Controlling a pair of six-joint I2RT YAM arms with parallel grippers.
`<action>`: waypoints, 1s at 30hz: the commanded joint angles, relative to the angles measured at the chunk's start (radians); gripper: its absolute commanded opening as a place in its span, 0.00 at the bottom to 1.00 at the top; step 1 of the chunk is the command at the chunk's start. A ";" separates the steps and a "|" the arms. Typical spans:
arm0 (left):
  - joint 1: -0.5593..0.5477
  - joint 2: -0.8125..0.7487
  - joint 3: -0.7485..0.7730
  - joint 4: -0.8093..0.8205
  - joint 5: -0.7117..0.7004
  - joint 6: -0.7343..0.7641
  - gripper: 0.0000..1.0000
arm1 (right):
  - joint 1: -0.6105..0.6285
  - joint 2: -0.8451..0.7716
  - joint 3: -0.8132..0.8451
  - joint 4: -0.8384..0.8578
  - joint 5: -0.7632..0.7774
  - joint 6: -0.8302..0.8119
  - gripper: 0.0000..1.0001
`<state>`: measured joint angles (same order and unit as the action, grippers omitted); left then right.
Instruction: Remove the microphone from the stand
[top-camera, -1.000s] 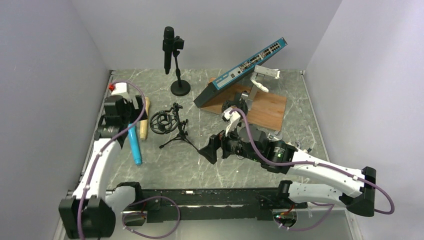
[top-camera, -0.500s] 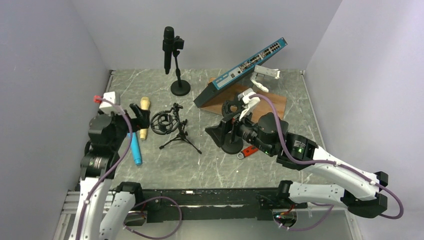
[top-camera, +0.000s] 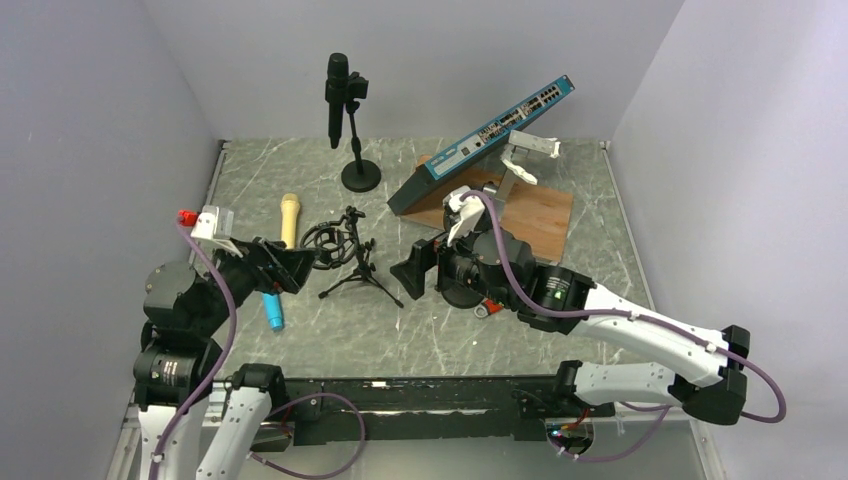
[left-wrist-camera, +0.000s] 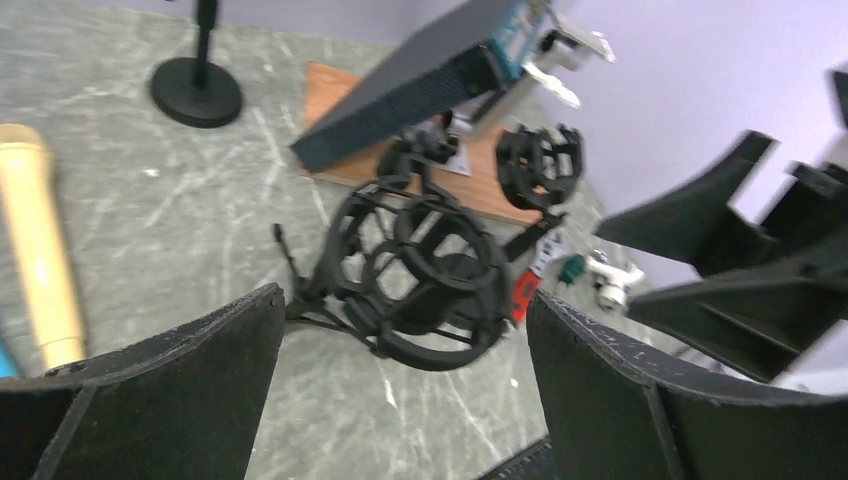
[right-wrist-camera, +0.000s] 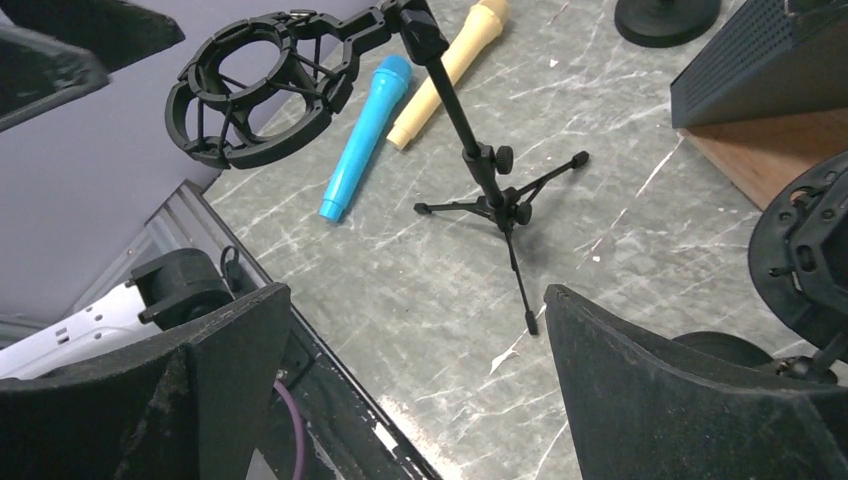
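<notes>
- black microphone (top-camera: 336, 95) sits in the clip at the top of the stand (top-camera: 358, 165). Long axis vertical, wider end up, body hanging down beside the pole.
- It is at the far side of the counter (top-camera: 420, 330), left of centre, close to the back wall and well apart from both arms.
- left fingers (top-camera: 290, 268) spread wide, holding nothing. They point right toward the shock mount tripod (top-camera: 345, 255), near it but not touching.
- right fingers (top-camera: 412, 270) spread wide, holding nothing. They point left, just right of the tripod's legs.
- left wrist view: only the stand's round base and lower pole show, the mic is cut off at the top edge. Frame is blurred.
- right wrist view: stand base clipped at the top edge, mic out of frame.
- blue microphone (top-camera: 272, 308) lies flat, its far end hidden under the left arm. tan microphone (top-camera: 289, 215) lies flat just beyond it.
- a second black mount (top-camera: 465, 215) is mostly hidden behind the right arm, details unclear.
- network switch (top-camera: 485, 140) is propped tilted over a wooden board (top-camera: 530, 220), far right.
- The counter is grey-green marbled stone. The walls (top-camera: 450, 50) are plain pale lavender on three sides.
</notes>
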<state>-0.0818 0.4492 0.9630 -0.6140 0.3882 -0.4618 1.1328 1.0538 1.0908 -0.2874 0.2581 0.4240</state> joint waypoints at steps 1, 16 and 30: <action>0.000 0.021 0.065 0.018 0.177 -0.067 0.93 | -0.001 0.011 0.022 0.074 0.008 0.055 1.00; 0.000 0.027 0.023 0.014 0.224 -0.107 0.94 | -0.236 0.149 0.019 0.182 -0.457 -0.059 0.92; 0.000 0.017 0.032 -0.079 0.209 -0.044 0.92 | -0.236 0.329 0.013 0.238 -0.554 -0.283 0.92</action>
<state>-0.0818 0.4747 0.9844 -0.6250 0.5972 -0.5320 0.8955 1.3777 1.1015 -0.1593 -0.2249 0.2096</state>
